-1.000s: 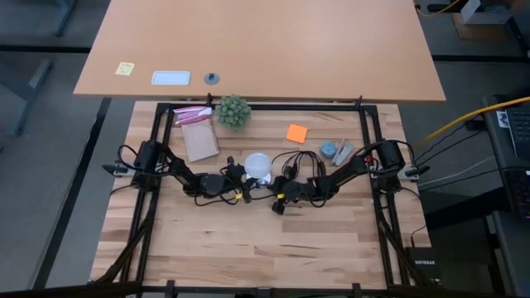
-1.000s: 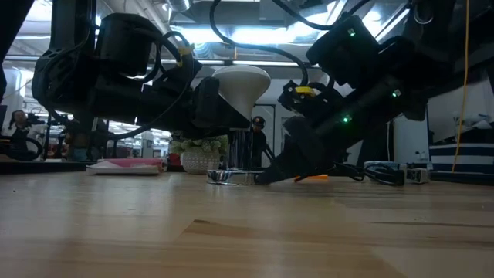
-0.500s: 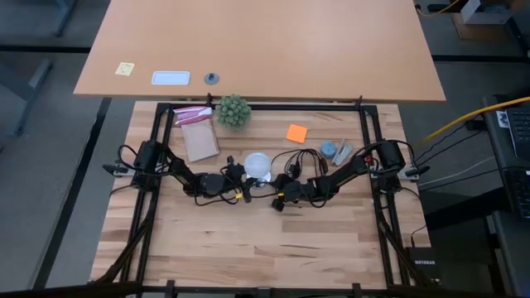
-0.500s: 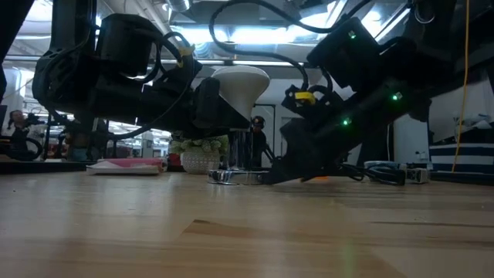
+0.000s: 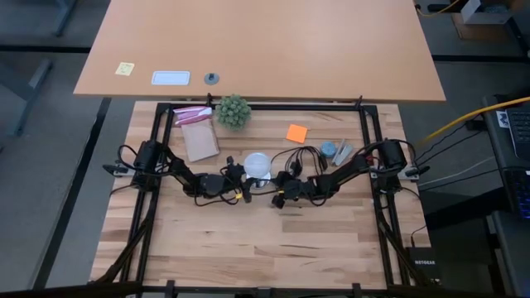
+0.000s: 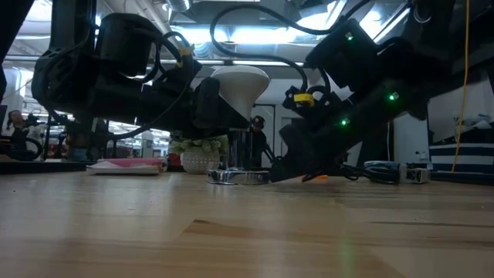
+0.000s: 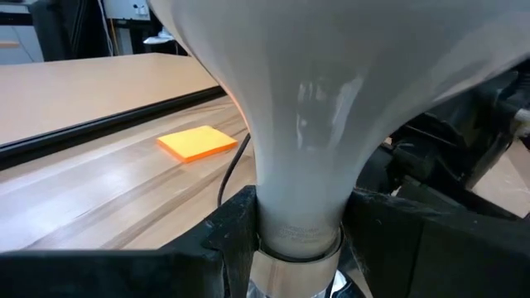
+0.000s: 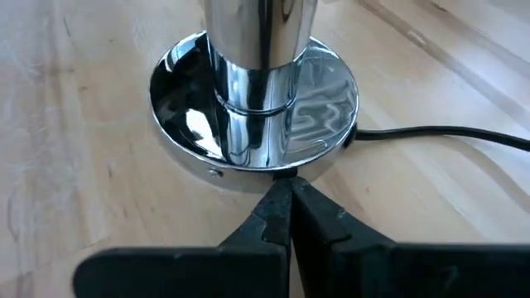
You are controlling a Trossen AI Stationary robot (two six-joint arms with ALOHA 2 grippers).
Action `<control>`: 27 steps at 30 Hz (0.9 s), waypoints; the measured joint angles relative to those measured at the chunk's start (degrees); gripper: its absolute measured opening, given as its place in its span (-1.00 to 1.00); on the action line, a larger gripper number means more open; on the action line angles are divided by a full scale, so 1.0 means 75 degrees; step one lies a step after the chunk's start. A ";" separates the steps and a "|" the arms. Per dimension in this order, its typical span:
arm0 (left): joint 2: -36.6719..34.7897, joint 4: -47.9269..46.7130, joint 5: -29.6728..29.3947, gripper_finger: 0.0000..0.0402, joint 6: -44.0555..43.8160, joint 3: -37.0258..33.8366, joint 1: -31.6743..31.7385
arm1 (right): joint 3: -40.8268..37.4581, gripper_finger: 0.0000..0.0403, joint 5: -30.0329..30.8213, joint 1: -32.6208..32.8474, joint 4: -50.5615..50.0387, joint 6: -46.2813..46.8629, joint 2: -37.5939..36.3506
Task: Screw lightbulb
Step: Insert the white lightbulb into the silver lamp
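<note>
The left tool (image 7: 294, 240) grips the neck of the lightbulb (image 5: 257, 165), which stands upright in the chrome socket base (image 8: 257, 116). Right of that base, the right tool (image 8: 286, 211), closed, presses its rim. Likely seated; final tightening perhaps remains.

Lightbulb (image 7: 331, 108) fills view, narrow neck clamped btwn left gripper (image 7: 300, 240) fingers (image 7: 224, 240); orange sticky pad (image 7: 197, 141) on wood table (image 7: 99, 190) behind, black cord (image 7: 229, 165) nearby.

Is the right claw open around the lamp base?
No, the right claw is shut, its tips pressed against the rim of the chrome lamp base.
</note>
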 joint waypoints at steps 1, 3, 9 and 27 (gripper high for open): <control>0.0000 0.0002 -0.0033 -0.24 0.0000 0.0000 -0.0003 | 0.0000 -0.96 -0.0060 0.0036 -0.0044 -0.0062 -0.0062; 0.0000 0.0003 -0.0050 -0.24 -0.0004 0.0000 -0.0003 | 0.0000 -0.96 -0.0043 0.0097 -0.0121 -0.0143 -0.0228; 0.0000 0.0000 -0.0081 -0.24 -0.0004 0.0003 -0.0003 | 0.0021 -0.96 -0.0105 0.0503 -0.0245 -0.0167 -0.0654; 0.0000 0.0003 -0.0135 -0.24 -0.0004 0.0003 -0.0003 | 0.0165 -0.96 -0.1045 0.0772 0.0962 -0.0142 0.0124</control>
